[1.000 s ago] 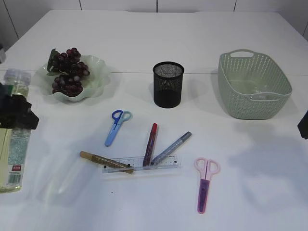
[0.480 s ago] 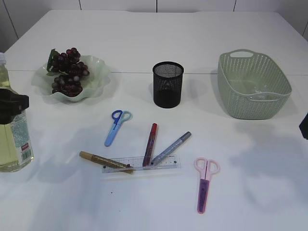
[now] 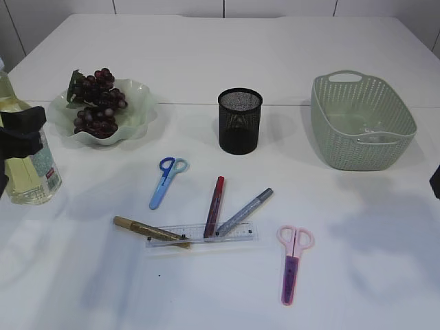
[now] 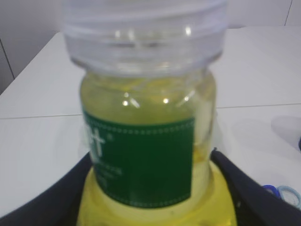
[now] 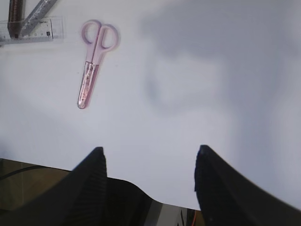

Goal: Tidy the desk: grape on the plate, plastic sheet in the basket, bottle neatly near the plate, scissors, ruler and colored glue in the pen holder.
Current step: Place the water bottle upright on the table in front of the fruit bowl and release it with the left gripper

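Note:
My left gripper (image 3: pixel 15 137) is shut on the bottle (image 3: pixel 31 175) of yellow liquid, upright at the far left, just in front of the green plate (image 3: pixel 141 113) that holds the grape (image 3: pixel 96 103). Up close the bottle (image 4: pixel 146 141) fills the left wrist view between both fingers. Blue scissors (image 3: pixel 167 180), pink scissors (image 3: pixel 292 265), the clear ruler (image 3: pixel 237 233) and red (image 3: pixel 214 205), silver (image 3: pixel 246 210) and gold (image 3: pixel 144 229) glue pens lie mid-table. My right gripper (image 5: pixel 150 150) hangs open over bare table, right of the pink scissors (image 5: pixel 91 61). A faint clear sheen in the basket (image 3: pixel 361 148) may be the plastic sheet.
The black mesh pen holder (image 3: pixel 240 120) stands behind the pens, between plate and basket. Only a dark sliver of the right arm (image 3: pixel 435 182) shows at the exterior view's right edge. The table's near edge (image 5: pixel 47 165) lies just under the right gripper.
The left gripper has carried the bottle from the near left corner back and slightly right toward the plate. It now stands upright. The right arm and the other items have not moved.

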{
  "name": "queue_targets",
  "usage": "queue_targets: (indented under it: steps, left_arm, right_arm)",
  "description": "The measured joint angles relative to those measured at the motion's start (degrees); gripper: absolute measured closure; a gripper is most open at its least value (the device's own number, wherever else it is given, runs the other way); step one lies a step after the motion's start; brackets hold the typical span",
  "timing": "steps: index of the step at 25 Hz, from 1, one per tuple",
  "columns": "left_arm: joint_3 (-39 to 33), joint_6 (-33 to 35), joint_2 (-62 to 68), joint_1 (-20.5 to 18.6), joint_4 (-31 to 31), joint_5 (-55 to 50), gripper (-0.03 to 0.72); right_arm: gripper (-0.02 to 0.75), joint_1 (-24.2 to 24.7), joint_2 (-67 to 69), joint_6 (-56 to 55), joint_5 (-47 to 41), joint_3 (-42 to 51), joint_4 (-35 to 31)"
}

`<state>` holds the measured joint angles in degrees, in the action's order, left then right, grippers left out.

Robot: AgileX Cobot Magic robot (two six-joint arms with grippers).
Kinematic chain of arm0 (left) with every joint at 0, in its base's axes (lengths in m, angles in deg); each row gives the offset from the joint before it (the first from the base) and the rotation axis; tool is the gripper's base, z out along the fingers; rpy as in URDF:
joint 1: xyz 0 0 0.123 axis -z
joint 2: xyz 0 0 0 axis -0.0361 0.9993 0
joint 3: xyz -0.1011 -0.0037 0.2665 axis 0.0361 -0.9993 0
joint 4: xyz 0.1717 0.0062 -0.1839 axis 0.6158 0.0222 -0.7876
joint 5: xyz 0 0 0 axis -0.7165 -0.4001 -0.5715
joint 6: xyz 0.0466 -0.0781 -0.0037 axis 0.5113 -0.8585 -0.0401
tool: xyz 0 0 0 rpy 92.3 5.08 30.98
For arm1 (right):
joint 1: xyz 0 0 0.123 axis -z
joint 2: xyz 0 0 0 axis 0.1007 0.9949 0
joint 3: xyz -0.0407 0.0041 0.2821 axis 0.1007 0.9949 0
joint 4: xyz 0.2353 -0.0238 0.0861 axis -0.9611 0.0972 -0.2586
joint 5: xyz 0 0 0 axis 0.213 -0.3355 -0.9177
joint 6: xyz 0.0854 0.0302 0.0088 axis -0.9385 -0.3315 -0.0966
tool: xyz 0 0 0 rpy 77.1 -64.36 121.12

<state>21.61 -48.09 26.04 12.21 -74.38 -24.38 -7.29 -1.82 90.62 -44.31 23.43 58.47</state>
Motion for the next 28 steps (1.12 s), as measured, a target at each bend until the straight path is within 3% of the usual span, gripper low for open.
queue_targets:
  steps: [6, 21, 28]
  left_arm:
    - [0.50, 0.00, 12.19, 0.00, 1.39, 13.80, 0.227]
    - [12.96, 0.00, 24.49, 0.00, 4.76, 14.44, 0.228]
    - [15.27, 0.00, 28.64, 0.00, 4.55, 15.09, 0.228]
  right_arm:
    - [0.268, 0.00, -0.03, 0.09, 0.00, 0.00, 0.00]
    - [0.268, 0.00, -0.13, 1.85, 0.00, 0.00, 0.00]
    - [0.268, 0.00, -0.13, 2.45, 0.00, 0.00, 0.00]
